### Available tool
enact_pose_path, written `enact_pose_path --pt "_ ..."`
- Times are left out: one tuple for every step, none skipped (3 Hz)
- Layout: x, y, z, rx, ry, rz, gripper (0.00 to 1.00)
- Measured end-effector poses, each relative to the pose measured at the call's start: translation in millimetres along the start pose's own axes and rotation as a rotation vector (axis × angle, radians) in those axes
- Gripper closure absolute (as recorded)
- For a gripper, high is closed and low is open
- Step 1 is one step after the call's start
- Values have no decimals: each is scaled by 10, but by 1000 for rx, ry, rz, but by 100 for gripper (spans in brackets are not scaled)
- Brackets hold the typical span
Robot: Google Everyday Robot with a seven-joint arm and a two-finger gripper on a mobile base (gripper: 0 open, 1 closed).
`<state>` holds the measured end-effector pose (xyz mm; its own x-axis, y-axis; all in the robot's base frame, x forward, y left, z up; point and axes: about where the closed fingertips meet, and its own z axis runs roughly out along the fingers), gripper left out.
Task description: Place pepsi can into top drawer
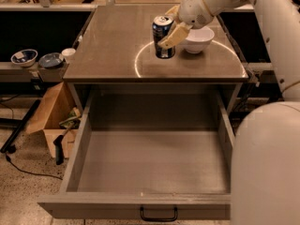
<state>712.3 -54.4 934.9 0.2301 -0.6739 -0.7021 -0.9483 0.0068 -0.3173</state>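
Observation:
The pepsi can point(161, 32), dark blue with a silver top, is held upright over the front middle of the grey tabletop point(112, 46). My gripper point(165, 40) reaches down from the upper right and is shut on the can, with one tan finger point(172, 35) across its right front. The can looks raised slightly off the tabletop. The top drawer point(93, 204) is pulled fully open below the table's front edge. Its inside is bare and its black handle point(158, 214) faces the camera.
A white bowl point(198, 39) sits just right of the can, behind the gripper. My white arm point(267, 163) fills the lower right beside the drawer. Two bowls point(23, 56) and a cup point(69, 54) sit on a left shelf, with a cardboard box point(47, 114) below.

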Motion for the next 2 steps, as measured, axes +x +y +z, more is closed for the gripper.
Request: enact_pose_path --pt "-73 322 -166 -2 10 8 100" --pt "-77 687 -198 -15 9 20 100"
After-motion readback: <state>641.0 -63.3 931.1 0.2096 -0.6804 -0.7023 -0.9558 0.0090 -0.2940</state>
